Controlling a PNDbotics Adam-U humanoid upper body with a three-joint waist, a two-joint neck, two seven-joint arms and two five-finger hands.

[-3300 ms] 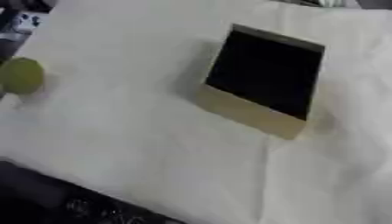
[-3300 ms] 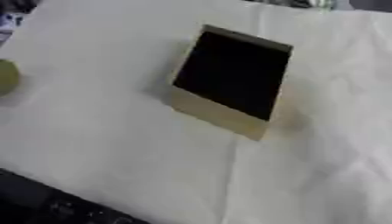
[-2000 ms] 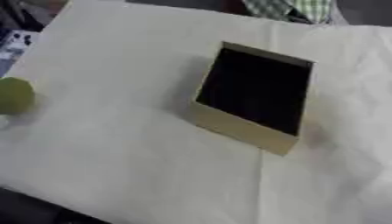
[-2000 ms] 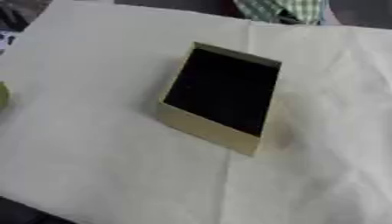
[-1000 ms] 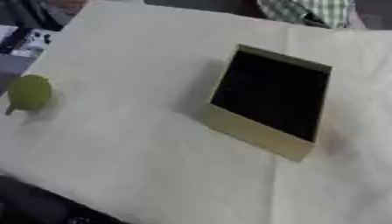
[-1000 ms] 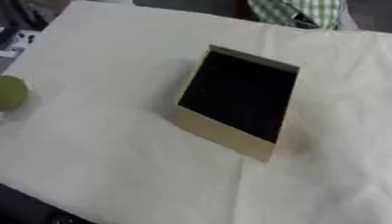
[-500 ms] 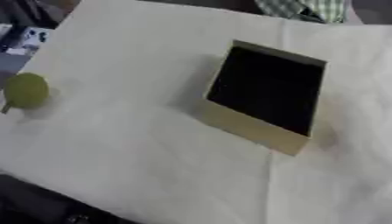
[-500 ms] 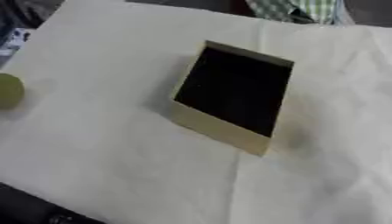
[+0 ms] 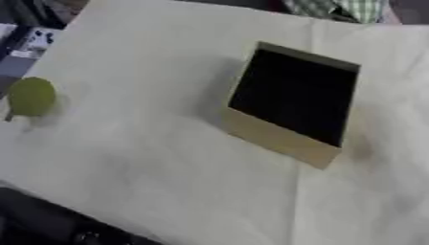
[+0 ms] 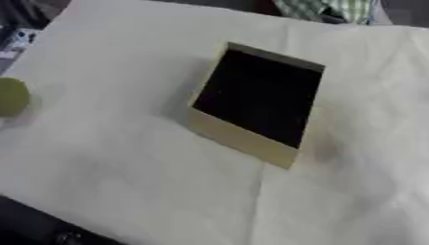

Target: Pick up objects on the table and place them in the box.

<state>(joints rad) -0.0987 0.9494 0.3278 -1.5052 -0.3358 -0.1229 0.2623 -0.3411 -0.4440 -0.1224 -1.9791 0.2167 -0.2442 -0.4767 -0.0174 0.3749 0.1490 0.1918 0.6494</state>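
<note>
Nothing is going into the box [image 9: 276, 139] yet: its dark inside is showing empty, the green round object [image 9: 31, 96] is sitting well apart at the table's [image 9: 151, 158] left edge, and neither hand is showing, so I cannot tell their fingers.

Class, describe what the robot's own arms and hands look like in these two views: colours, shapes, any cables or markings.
Neither arm nor hand shows in either view, so nothing can be described. The cream-covered table, the tan box with its dark inside, and a green round object near the left edge are visible.
</note>
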